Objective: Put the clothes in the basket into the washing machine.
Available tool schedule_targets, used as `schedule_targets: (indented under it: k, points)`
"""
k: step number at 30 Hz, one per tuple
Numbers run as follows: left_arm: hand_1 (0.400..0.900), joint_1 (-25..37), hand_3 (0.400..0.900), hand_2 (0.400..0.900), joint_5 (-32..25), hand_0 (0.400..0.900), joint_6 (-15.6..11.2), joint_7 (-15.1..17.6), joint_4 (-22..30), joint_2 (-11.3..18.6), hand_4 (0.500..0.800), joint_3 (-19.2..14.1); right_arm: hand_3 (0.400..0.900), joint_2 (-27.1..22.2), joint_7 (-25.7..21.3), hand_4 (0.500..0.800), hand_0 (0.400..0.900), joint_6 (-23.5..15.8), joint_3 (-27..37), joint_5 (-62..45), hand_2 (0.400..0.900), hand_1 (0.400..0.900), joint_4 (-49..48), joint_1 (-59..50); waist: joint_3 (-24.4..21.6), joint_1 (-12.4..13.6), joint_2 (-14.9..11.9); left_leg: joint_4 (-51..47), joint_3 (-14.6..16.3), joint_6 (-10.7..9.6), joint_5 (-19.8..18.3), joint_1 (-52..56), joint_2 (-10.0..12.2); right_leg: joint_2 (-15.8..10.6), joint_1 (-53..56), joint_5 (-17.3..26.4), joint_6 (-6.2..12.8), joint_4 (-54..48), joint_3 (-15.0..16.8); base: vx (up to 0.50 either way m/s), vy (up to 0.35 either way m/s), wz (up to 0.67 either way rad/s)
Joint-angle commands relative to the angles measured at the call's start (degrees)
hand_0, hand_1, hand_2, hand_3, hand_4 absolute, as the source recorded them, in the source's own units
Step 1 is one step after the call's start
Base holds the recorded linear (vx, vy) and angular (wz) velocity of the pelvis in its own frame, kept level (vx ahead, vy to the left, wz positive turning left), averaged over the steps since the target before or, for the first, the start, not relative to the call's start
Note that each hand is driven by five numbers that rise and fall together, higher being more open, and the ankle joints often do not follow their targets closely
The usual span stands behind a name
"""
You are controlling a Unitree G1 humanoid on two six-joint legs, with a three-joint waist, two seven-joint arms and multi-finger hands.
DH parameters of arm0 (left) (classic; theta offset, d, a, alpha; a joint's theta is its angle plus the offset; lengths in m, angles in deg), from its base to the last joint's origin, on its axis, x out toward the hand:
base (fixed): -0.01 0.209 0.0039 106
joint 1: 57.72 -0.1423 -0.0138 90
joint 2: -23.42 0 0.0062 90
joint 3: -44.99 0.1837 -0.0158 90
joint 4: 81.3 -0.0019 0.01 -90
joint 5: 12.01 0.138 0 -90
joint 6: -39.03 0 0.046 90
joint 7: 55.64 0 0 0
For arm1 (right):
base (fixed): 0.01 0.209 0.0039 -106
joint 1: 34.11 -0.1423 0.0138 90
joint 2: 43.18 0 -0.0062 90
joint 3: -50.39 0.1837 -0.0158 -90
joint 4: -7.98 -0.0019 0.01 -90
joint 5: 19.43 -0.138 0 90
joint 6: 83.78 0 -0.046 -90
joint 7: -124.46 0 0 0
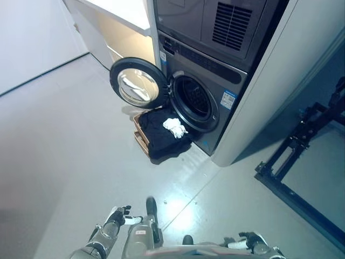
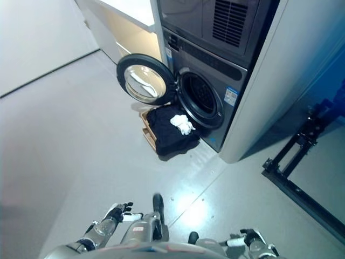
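The basket, heaped with black clothes and a white garment, sat before the washing machine, its door open. Left hand and right hand hung relaxed, empty.

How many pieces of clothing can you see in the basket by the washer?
2: a black garment draped over the basket and spilling over its front, and a small white item on top, nearest the washer's open drum. More may be hidden underneath.
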Motion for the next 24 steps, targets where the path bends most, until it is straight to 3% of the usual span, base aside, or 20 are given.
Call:
schedule_targets:
  k: [1,2,4,5,6,7,9,12,13,15,16,17,18,20,21,22,24]
  points:
    - [0.900,-4.16,0.900,0.900,2.69,0.900,1.35,0.82,-3.01,0.46,0.800,1.43,0.900,-2.15,-1.46,0.800,0.900,-0.47,-0.47,-0.47,0.900,0.900,-1.14,2.97,-3.71,0.23,-0.51,1.75,4.95,0.62,3.88,-6.45,5.28,-6.93,12.96,-3.51,9.80,1.57,-0.45,0.76,0.313,-0.64]
    - [0.900,-4.62,0.900,0.900,2.80,0.900,1.33,0.91,-3.20,0.70,0.800,1.09,0.900,-1.86,-1.16,0.800,0.900,-0.35,-0.33,-0.07,0.900,0.900,-1.12,3.79,-4.34,0.98,-1.15,3.22,3.02,0.91,5.64,-6.76,4.33,-8.67,14.13,-2.51,10.46,2.89,-0.10,0.85,0.350,-0.64]
    - [0.900,-4.13,0.900,0.900,2.89,0.900,1.57,0.72,-3.90,1.72,0.800,0.93,0.900,-0.97,-0.85,0.800,0.900,-0.06,-0.26,0.43,0.900,0.900,-0.37,3.63,-5.90,1.76,-2.69,4.79,1.68,1.77,7.73,-5.57,1.96,-11.50,12.44,5.58,11.73,9.68,1.47,0.51,0.233,-0.36]
    - [0.900,-4.12,0.900,0.900,2.89,0.900,1.57,0.72,-3.90,1.71,0.800,0.95,0.900,-0.99,-0.85,0.800,0.900,-0.06,-0.24,0.43,0.900,0.900,-0.37,3.63,-6.00,1.97,-2.52,4.85,1.74,1.75,7.72,-5.70,2.24,-11.32,12.25,5.77,11.70,9.59,1.70,0.25,0.159,-0.10]
    - [0.900,-4.02,0.900,0.900,2.94,0.900,1.49,0.63,-3.82,2.05,0.800,1.16,0.900,-0.62,-0.78,0.800,0.900,-0.20,-0.26,0.58,0.900,0.900,-0.61,4.00,-6.13,1.86,-2.97,5.21,1.88,2.41,7.36,-4.66,1.36,-12.35,9.92,10.19,11.78,13.04,2.01,0.41,0.287,0.11]
    - [0.900,-3.72,0.900,0.900,3.32,0.900,1.27,0.61,-3.71,2.51,0.800,1.84,0.900,-0.25,-0.61,0.800,0.900,-0.35,-0.33,1.23,0.900,0.900,-1.01,4.34,-6.67,1.48,-4.26,6.03,2.12,4.11,5.37,-2.95,-1.58,-13.97,7.50,22.17,12.03,18.74,3.36,0.49,0.367,0.18]
    - [0.900,-2.68,0.900,0.900,2.97,0.900,1.44,0.98,-2.89,3.92,0.800,2.05,0.900,-0.43,-1.00,0.800,0.900,-0.29,-0.49,1.38,0.900,0.900,-2.22,3.71,-5.51,1.07,-4.09,6.68,1.21,6.14,3.06,-0.74,-3.02,-13.89,3.10,28.02,11.01,27.49,4.20,0.37,0.305,0.20]
    - [0.900,-1.58,0.900,0.900,3.24,0.900,1.47,1.43,-2.26,4.77,0.800,2.06,0.900,-0.11,-1.22,0.800,0.900,-0.43,-1.00,1.38,0.900,0.900,-3.27,2.99,-4.44,0.72,-3.76,7.06,0.40,7.28,0.78,1.14,-3.95,-13.38,-0.55,27.14,10.78,31.04,3.36,0.34,0.217,0.34]
    - [0.900,-0.17,0.900,0.900,3.30,0.900,1.39,1.76,-1.93,5.60,0.800,2.24,0.900,0.08,-1.67,0.800,0.900,-0.56,-1.89,2.09,0.900,0.900,-3.70,2.31,-3.30,-0.13,-3.83,6.60,-1.18,7.77,-1.61,4.41,-4.88,-14.93,-5.70,22.14,10.26,29.97,0.25,0.40,0.091,0.55]
    - [0.900,0.62,0.900,0.900,3.39,0.900,1.24,2.29,-1.49,5.93,0.800,2.44,0.900,0.12,-1.79,0.800,0.900,-0.69,-3.02,3.23,0.900,0.900,-4.28,1.80,-2.18,-1.01,-3.38,6.48,-3.82,7.47,-2.81,6.81,-5.29,-15.82,-8.64,17.63,9.43,26.64,-1.63,0.43,0.038,0.82]
    - [0.900,1.41,0.900,0.900,3.61,0.900,1.07,2.59,-1.53,6.16,0.800,2.72,0.900,0.28,-1.83,0.800,0.900,-0.89,-3.93,4.04,0.900,0.900,-4.62,1.15,-1.62,-1.52,-3.18,6.37,-5.54,7.20,-3.84,8.04,-5.35,-15.67,-10.82,14.31,9.01,23.89,-2.07,0.23,-0.016,0.62]
    - [0.900,1.44,0.900,0.900,3.61,0.900,1.07,2.59,-1.55,6.15,0.800,2.70,0.900,0.27,-1.83,0.800,0.900,-0.89,-3.93,4.04,0.900,0.900,-4.60,1.12,-1.68,-1.63,-3.07,6.39,-5.67,7.16,-3.79,7.90,-5.25,-15.56,-10.81,14.43,8.95,23.72,-2.24,0.36,-0.088,1.18]
    - [0.900,2.59,0.900,0.900,4.28,0.900,0.68,2.81,-1.54,6.08,0.800,3.88,0.900,-0.04,-2.10,0.800,0.900,-1.34,-5.00,4.62,0.900,0.900,-5.60,-1.02,-0.57,-2.89,-3.96,6.42,-8.59,6.53,-5.50,9.98,-6.76,-14.00,-12.79,12.46,9.35,15.33,-0.03,0.35,-0.113,1.17]
    - [0.900,4.29,0.900,0.900,4.77,0.900,0.35,3.27,-1.61,6.02,0.800,5.19,0.900,-0.32,-2.51,0.800,0.900,-1.65,-6.87,6.07,0.900,0.900,-6.66,-3.26,0.61,-3.19,-5.58,6.41,-10.30,5.76,-6.92,10.79,-8.15,-12.88,-15.38,14.36,10.27,5.54,0.14,0.33,-0.129,1.08]
    - [0.900,4.33,0.900,0.900,4.76,0.900,0.34,3.27,-1.64,6.01,0.800,5.17,0.900,-0.30,-2.51,0.800,0.900,-1.65,-6.87,6.08,0.900,0.900,-6.63,-3.31,0.92,-3.49,-5.45,6.53,-10.65,5.72,-7.14,11.09,-8.08,-12.83,-14.68,14.36,10.27,5.17,-0.29,0.21,-0.143,0.89]
    - [0.900,5.82,0.900,0.900,4.08,0.900,-0.14,4.06,-1.38,5.70,0.800,5.64,0.900,0.02,-2.64,0.800,0.900,-2.16,-8.99,6.82,0.900,0.900,-8.96,-5.96,2.50,-3.29,-6.61,6.98,-11.82,5.30,-8.03,11.27,-9.01,-13.29,-17.47,17.76,10.95,1.74,-1.91,0.22,-0.144,1.00]
    - [0.900,6.23,0.900,0.900,4.01,0.900,-0.20,4.07,-1.28,5.63,0.800,5.76,0.900,0.08,-2.61,0.800,0.900,-2.40,-9.48,6.78,0.900,0.900,-9.85,-6.59,3.05,-3.59,-6.78,7.65,-13.15,5.10,-8.70,11.31,-9.43,-13.13,-17.49,18.08,10.96,1.62,-1.53,0.23,-0.166,1.25]
